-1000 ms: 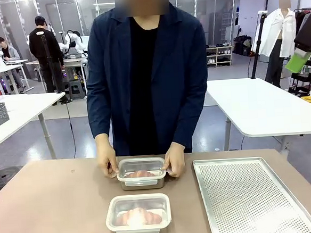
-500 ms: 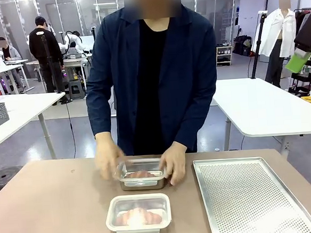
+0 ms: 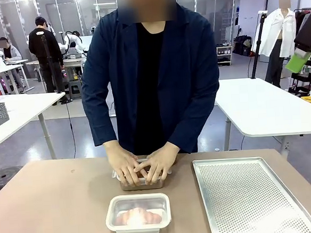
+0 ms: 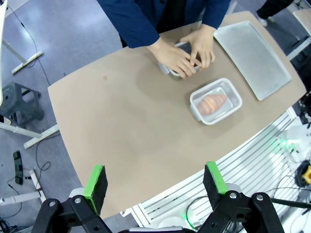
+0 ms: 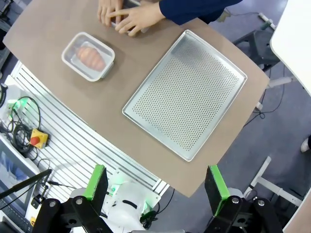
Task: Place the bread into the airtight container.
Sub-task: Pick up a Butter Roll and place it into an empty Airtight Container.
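A person in a dark jacket presses both hands [image 3: 142, 168] flat onto the lid of the far airtight container [image 3: 142, 182] at the table's [image 3: 50, 209] far edge; half a second ago the hands gripped its sides, and a second ago they rested at its short ends with the lid in plain sight. The move from holding to pushing down suggests the lid is being sealed, which would put this container's step close to its end. The bread inside it, visible through the lid a second ago, is now hidden under the hands.

Nearer the robot, a second lidded airtight container [image 3: 138, 216] sits unmoved, a golden-brown piece of bread [image 3: 138, 216] showing through its clear top. To the right lies a perforated metal baking tray [image 3: 252, 197], bare and just beside the containers.

Both arms hang high above the table, well apart from the work. The left gripper [image 4: 154, 180] has its green-padded fingers spread wide with nothing between them, looking down at the hands and the near container. The right gripper [image 5: 155, 183] likewise stands with fingers fully apart and holding nothing, over the tray's near corner. Judging by this, the robot's part appears done or paused while the person finishes.
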Robot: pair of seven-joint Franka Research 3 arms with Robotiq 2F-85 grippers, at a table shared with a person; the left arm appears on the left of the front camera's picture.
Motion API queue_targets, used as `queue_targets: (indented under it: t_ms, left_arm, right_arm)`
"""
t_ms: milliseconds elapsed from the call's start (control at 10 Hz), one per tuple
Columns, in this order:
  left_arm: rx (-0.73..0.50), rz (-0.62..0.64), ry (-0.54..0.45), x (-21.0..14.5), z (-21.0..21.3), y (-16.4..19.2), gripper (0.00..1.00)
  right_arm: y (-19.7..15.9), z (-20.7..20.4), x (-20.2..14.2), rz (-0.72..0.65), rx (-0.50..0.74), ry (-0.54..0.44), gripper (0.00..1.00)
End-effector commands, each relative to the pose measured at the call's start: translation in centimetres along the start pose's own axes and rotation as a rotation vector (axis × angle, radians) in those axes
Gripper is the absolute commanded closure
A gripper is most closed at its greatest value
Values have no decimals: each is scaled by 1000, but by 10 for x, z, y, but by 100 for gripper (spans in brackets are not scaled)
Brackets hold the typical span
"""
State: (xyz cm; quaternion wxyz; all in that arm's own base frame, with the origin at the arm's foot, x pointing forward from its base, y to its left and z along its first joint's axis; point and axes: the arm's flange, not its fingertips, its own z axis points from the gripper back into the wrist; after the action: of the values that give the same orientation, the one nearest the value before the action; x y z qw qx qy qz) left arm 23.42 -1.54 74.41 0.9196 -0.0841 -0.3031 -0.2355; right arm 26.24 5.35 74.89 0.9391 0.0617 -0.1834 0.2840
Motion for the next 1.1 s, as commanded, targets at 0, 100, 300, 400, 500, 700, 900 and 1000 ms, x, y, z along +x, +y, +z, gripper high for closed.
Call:
queue_targets:
  t_ms: [0, 100, 300, 400, 500, 700, 900, 1000]
  left_arm:
    - [2, -2, 8, 1, 3, 1, 0]
    - [2, -2, 8, 1, 3, 1, 0]
    - [2, -2, 8, 1, 3, 1, 0]
    - [2, -2, 8, 1, 3, 1, 0]
    - [2, -2, 8, 1, 3, 1, 0]
    - [2, -2, 8, 1, 3, 1, 0]
    - [2, -2, 8, 1, 3, 1, 0]
    - [2, -2, 8, 1, 3, 1, 0]
  right_arm:
    - [-3, 1, -1, 15, -7, -3, 0]
    - [-3, 1, -1, 15, -7, -3, 0]
    - [-3, 1, -1, 15, -7, -3, 0]
    - [-3, 1, -1, 15, -7, -3, 0]
    - [-3, 1, -1, 15, -7, -3, 0]
    - [-3, 1, -1, 15, -7, -3, 0]
    - [-3, 1, -1, 15, -7, -3, 0]
    - [-3, 1, -1, 15, -7, -3, 0]
